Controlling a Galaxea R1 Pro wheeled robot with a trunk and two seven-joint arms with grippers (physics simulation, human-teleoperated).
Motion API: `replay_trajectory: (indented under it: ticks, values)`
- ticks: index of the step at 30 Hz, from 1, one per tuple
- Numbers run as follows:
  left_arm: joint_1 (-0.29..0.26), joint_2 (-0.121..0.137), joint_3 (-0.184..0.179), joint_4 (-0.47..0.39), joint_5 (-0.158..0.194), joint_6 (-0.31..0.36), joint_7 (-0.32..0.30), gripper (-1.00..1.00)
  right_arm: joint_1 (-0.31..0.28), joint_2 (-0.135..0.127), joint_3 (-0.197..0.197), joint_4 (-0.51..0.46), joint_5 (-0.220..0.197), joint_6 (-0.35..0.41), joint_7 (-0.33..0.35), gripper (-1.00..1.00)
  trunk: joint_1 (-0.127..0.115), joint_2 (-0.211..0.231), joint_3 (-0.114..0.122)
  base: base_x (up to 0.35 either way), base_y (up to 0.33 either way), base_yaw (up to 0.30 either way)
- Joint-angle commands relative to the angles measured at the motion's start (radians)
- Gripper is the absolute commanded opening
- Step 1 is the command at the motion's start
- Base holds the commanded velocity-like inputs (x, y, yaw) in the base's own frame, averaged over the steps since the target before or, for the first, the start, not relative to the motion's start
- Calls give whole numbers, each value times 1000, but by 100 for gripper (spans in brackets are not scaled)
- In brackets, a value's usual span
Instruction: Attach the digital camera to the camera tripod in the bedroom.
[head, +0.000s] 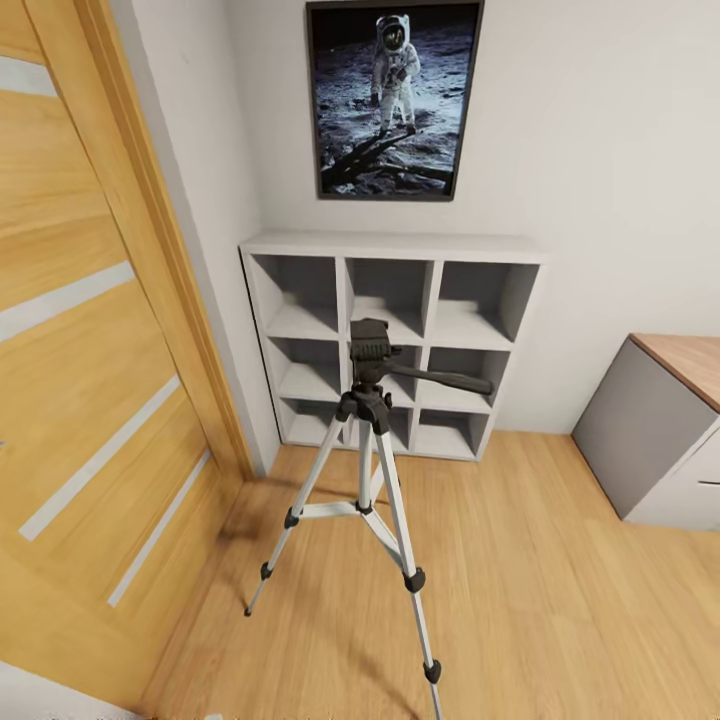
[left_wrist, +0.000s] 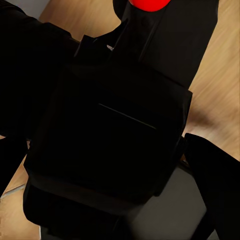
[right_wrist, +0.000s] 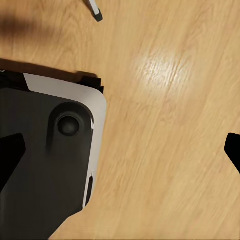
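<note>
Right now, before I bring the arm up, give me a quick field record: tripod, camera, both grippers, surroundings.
tripod: camera tripod upright on the wood floor, legs spread, head bare, pan handle toward the desk
camera: digital camera close before the left wrist lens, red button at the frame edge
left gripper: apparently shut on the digital camera, fingers hard to make out
right gripper: open, nothing between the fingertips, floor beneath
behind tripod: white shelving, astronaut poster
door: wooden door

The camera tripod (head: 372, 440) is standing upright on the bedroom's light wood floor (head: 560, 590), silver legs splayed, black head bare, pan handle pointing right. The digital camera (left_wrist: 112, 145), black with a red button, is looming close in the left wrist view.
</note>
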Motion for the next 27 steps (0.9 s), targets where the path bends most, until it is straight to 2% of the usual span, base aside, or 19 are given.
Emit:
replay_trajectory:
  ticks: [1, 27]
  values:
    - [-1, 0, 7, -1, -4, 0, 2, -100, -2, 0, 3, 3, 6, -7, 1, 100, 0, -2, -3, 0, 0, 0]
    - [-1, -1, 8, -1, -4, 3, -8, -100, -2, 0, 3, 3, 6, -6, 1, 100, 0, -2, -45, 0, 0, 0]
